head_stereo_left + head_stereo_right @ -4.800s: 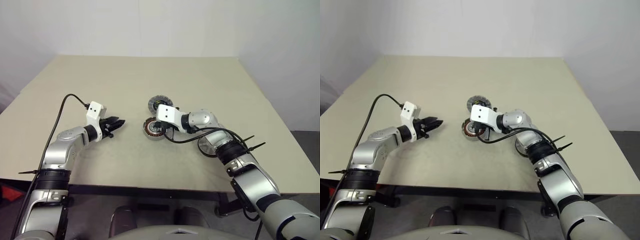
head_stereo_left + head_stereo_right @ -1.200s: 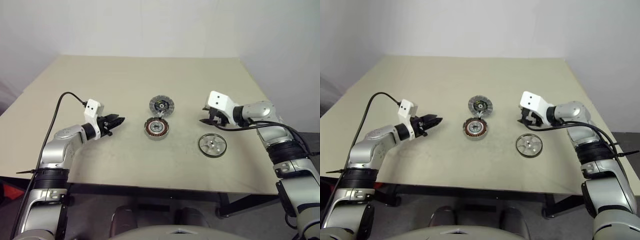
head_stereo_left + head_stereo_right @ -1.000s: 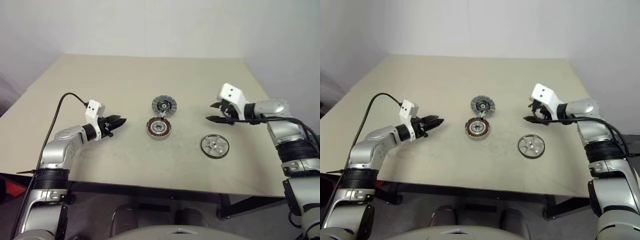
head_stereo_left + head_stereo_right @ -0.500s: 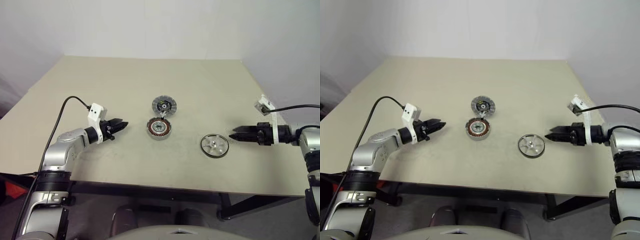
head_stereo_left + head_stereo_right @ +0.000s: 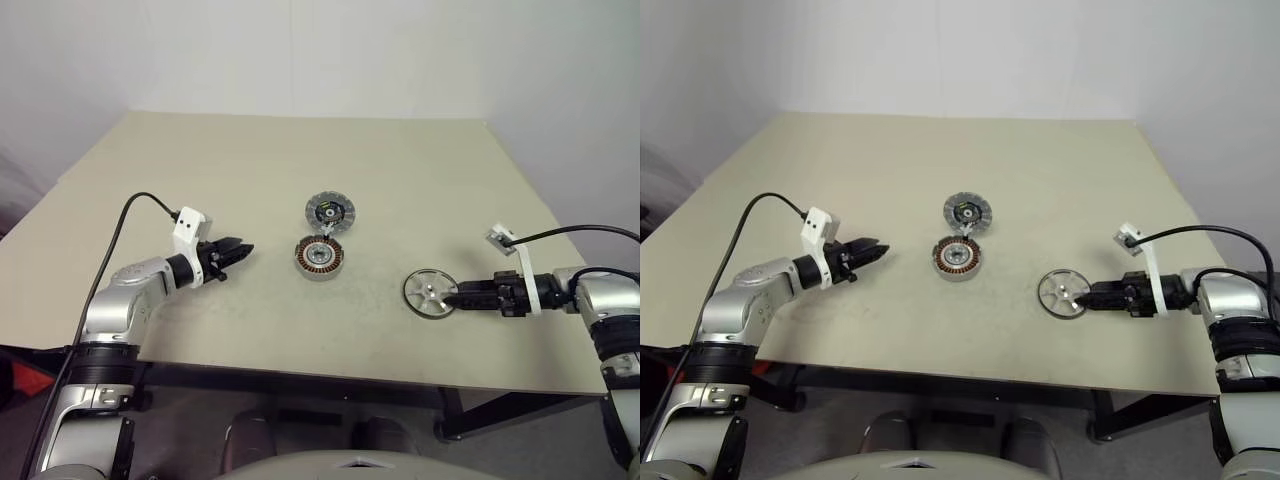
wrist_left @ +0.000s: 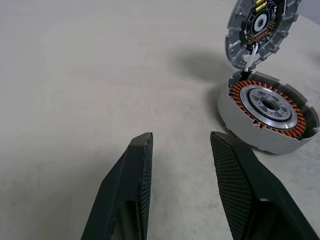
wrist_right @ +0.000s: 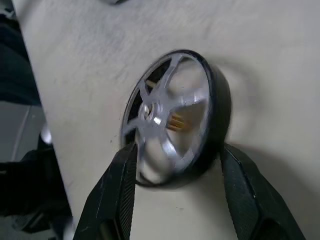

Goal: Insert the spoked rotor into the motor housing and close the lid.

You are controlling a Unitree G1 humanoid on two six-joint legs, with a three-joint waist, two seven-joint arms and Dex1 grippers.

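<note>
Rotor (image 7: 172, 115) flat on table (image 5: 250, 160), its near rim between right gripper's (image 7: 175, 192) wide-spread fingers, contact unclear, left gripper (image 6: 181, 150) parted, empty, housing (image 6: 267, 117) beyond, lid (image 6: 260, 27) partly cut off.

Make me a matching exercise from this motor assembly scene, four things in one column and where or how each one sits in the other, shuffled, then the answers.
Things:
1. spoked rotor
2. motor housing
3. lid
4. left end effector

Places or states:
A. propped open at the far side of the cup, dark centre showing
B. open, holding nothing, pointing toward the copper windings
C. flat on the table, between the right end effector's open fingers
D. middle of the table, copper windings exposed

Pairs: 1-C, 2-D, 3-A, 4-B
</note>
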